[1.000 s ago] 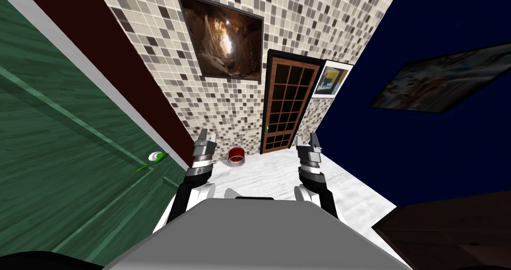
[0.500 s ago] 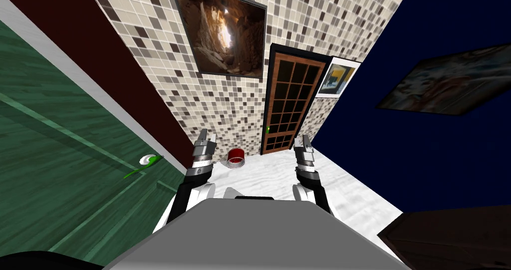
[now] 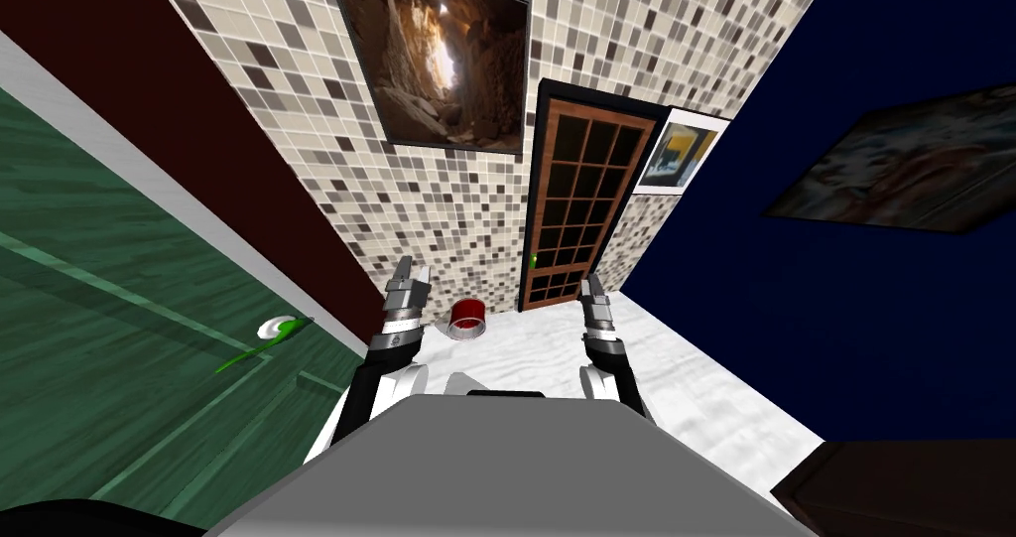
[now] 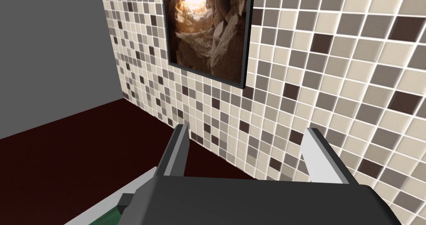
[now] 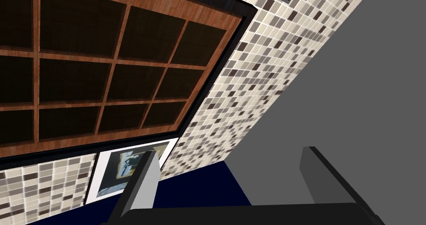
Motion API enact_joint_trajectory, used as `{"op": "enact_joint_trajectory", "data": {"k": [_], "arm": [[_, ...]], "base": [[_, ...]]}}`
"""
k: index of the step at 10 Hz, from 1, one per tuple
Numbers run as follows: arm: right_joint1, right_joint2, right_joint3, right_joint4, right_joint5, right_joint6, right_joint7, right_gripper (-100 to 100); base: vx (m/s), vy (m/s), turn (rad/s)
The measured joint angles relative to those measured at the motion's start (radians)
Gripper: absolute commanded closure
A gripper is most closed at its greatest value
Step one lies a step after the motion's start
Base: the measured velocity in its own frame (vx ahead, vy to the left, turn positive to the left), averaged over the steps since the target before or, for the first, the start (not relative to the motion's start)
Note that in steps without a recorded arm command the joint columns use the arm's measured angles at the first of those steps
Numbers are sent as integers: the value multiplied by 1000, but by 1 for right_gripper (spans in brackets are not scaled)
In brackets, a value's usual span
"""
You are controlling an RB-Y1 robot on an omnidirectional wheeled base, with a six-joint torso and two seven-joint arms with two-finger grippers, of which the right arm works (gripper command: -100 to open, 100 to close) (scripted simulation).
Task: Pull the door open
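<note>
Standing in the tiled wall (image 3: pixel 446 213) far ahead of the robot, the brown wooden door with many dark square panes (image 3: pixel 580 208) looks heavy and stiff, so it is best held by the small green handle (image 3: pixel 533 259) on its edge and pulled slowly. The left gripper (image 4: pixel 248 131) and the right gripper (image 5: pixel 229 152) are up in the air, jaws apart, holding nothing. No words can be read.
</note>
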Motion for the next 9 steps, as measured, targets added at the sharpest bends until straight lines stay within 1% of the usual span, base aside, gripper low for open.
{"op": "enact_joint_trajectory", "data": {"k": [2, 4, 5, 6, 8, 9], "arm": [[-27, -5, -10, 60, 16, -10, 39, -100], [-44, -8, -16, 106, 33, -16, 79, -100], [-50, -13, -22, 137, 40, -27, 98, -100], [-64, -16, -29, 167, 48, -32, 118, -100], [-93, -19, -38, 222, 67, -33, 163, -100], [-104, -19, -41, 251, 77, -38, 186, -100]], "base": [[91, -9, 16], [95, -20, 14], [94, -20, 16], [101, -29, 15], [107, -23, 17], [96, -9, 16]]}}
